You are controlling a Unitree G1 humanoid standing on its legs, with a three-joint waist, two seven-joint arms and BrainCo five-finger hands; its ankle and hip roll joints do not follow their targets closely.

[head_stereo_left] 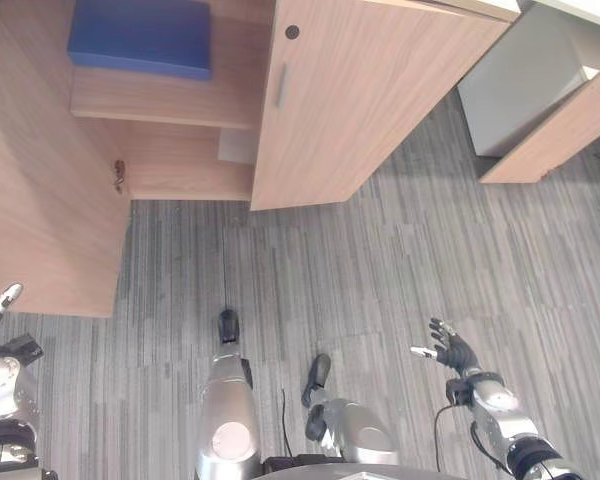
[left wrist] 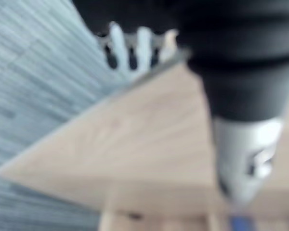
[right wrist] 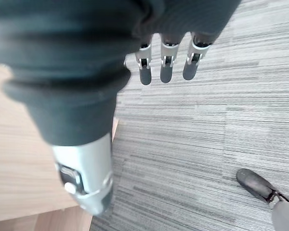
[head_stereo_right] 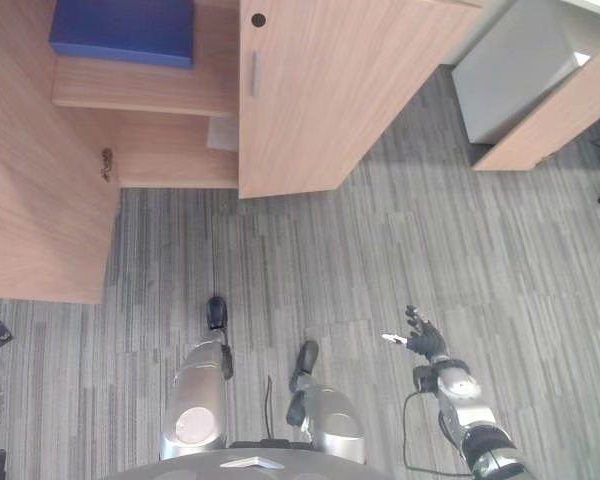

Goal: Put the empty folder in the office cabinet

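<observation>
The blue folder [head_stereo_left: 140,38] is seen lying flat on the open office cabinet's shelf [head_stereo_left: 160,98], toward eleven o'clock. The left hand [left wrist: 135,45], fingers straight, is nearer; the right hand [head_stereo_left: 450,350] hangs spread, empty.

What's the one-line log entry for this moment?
folder: on cabinet shelf | left door: open | left hand: open, by door | right hand: open, empty

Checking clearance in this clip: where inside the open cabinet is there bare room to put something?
The blue folder covers most of the upper shelf, leaving a bare strip along its front edge. The lower shelf, between the open door and closed door, is bare except for a pale, flat item at its right.
</observation>
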